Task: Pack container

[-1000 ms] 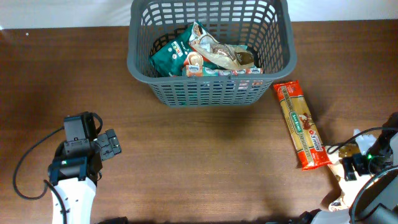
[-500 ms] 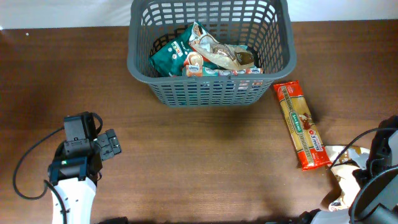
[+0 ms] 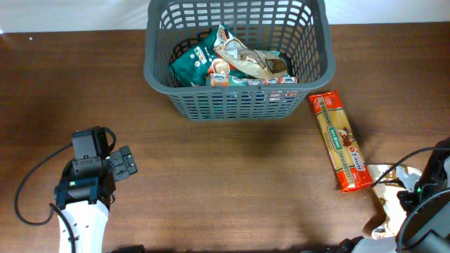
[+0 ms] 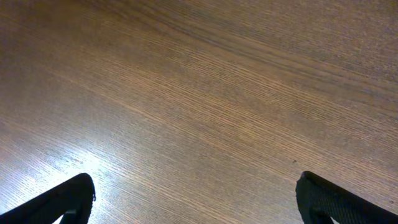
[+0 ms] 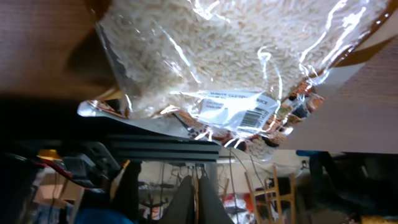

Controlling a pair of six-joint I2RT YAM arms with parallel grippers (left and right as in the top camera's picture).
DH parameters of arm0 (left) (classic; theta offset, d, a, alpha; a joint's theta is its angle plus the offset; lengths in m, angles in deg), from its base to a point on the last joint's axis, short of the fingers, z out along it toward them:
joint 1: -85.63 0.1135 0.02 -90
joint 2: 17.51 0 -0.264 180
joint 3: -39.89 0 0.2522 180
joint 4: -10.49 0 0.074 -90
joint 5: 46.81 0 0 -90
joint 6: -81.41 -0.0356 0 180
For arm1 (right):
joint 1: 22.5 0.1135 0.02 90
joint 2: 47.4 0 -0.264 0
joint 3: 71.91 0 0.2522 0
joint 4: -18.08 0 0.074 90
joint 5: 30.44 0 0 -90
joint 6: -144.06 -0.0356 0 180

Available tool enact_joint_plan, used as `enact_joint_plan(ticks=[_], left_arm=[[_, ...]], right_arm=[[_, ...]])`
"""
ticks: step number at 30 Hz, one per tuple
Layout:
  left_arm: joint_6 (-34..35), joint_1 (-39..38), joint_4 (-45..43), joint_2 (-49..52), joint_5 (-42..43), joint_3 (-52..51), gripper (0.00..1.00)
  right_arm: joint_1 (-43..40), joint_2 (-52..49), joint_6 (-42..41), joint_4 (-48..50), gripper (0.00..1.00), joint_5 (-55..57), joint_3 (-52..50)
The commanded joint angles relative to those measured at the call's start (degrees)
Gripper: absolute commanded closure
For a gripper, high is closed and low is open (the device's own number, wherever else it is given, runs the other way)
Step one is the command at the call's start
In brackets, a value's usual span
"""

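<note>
Container (image 3: 239,105) holds packets (image 3: 232,63); left claw (image 4: 196,202) spread wide.

The left arm (image 3: 83,200) reaches in from the near left edge. Its white link points toward the far side and its black wrist sits over the near left part of the table. The left gripper (image 3: 125,163) points to the right and slightly away, with its jaws spread wide. In the left wrist view, only its two dark fingertips (image 4: 65,198) show, one in each bottom corner, well apart. The right arm (image 3: 425,211) is tucked into the near right corner and partly cut off by the frame edge. The right gripper (image 5: 194,198) is closed, its two fingers pressed together side by side.
</note>
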Motion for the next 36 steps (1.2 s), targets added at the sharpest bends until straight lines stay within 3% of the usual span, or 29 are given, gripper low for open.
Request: enact_joint_plan(ticks=[1,13,24,36], left_arm=[[0.52,0.39,-0.11,0.11,0.66,-0.33,0.01],[0.52,0.39,-0.11,0.11,1.53,-0.33,0.01],[0.52,0.39,-0.13,0.11,1.53,-0.33,0.01],[0.52,0.39,-0.13,0.11,1.53,-0.33,0.01]], right_arm=[[-0.24,-0.22,-1.77,0.04,0.96,-2.38,-0.48],[-0.24,-7.28,-6.84,-3.74,0.96,7.85,-0.48],[-0.24,-12.57,-9.27,-2.16,0.96,8.66,-0.5],[-0.24,-12.79,-9.49,7.06,0.97,9.01,-0.5]])
